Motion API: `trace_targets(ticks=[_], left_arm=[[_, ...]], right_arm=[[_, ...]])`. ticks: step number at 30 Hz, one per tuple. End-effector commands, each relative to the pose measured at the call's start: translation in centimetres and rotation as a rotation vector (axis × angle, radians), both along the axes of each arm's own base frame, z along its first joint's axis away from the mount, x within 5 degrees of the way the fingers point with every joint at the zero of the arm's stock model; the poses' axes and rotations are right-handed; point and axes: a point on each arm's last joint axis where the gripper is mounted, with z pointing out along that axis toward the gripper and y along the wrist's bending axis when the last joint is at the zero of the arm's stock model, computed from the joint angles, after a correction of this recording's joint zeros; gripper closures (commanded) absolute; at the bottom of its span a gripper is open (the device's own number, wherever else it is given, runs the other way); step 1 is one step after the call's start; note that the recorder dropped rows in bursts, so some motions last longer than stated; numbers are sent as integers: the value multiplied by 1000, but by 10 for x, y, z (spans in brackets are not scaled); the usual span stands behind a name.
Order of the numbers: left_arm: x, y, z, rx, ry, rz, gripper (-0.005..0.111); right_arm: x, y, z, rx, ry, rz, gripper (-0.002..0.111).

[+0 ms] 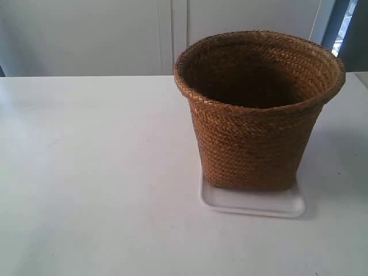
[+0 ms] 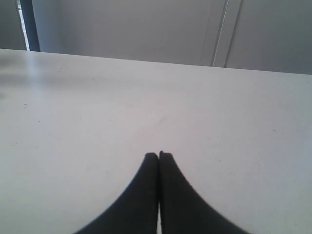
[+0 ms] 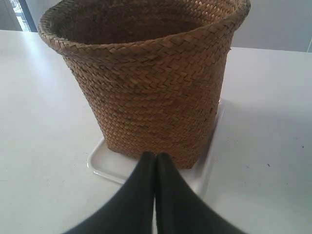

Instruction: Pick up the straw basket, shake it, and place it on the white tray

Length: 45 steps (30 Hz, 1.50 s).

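The brown woven straw basket point(image 1: 256, 109) stands upright on the white tray point(image 1: 253, 204), its base inside the tray's rim. In the right wrist view the straw basket point(image 3: 146, 83) fills the frame, the white tray point(image 3: 105, 163) showing under it. My right gripper point(image 3: 155, 155) is shut and empty, its tips well back from the basket and the tray. My left gripper point(image 2: 159, 155) is shut with nothing in it, over bare white tabletop; neither basket nor tray shows in its view. No arm appears in the exterior view.
The white table point(image 1: 86, 172) spreads wide around the tray. Grey cabinet panels point(image 1: 115, 34) stand behind the table's far edge. A window strip point(image 1: 345, 23) shows at the exterior view's upper right.
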Motion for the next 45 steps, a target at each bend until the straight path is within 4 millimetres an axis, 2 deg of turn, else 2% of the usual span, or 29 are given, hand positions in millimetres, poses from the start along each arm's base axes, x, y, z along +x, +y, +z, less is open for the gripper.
trace_targets(ticks=[1,23,26,29,33,38,45], left_arm=[[0,0,-2,2,3,3,107],[0,0,-2,4,3,2,107],[0,0,-2,4,3,2,107],[0,0,-2,4,3,2,107],[0,0,-2,4,3,2,107],[0,0,-2,7,4,2,107],[0,0,-2,7,4,2,107]], right_arm=[[0,0,0,1,-11,-4,108],[0,0,-4,0,-9,-6,108],[5,-4,2,-19,-122,-45,108],[11,-10,9,-6,-337,-115,108],[13,-13,-12,-32,-408,-151,108],[8,-17,-55,-40,-461,-187,108],[5,-14,-64,-170,-398,-134,108]])
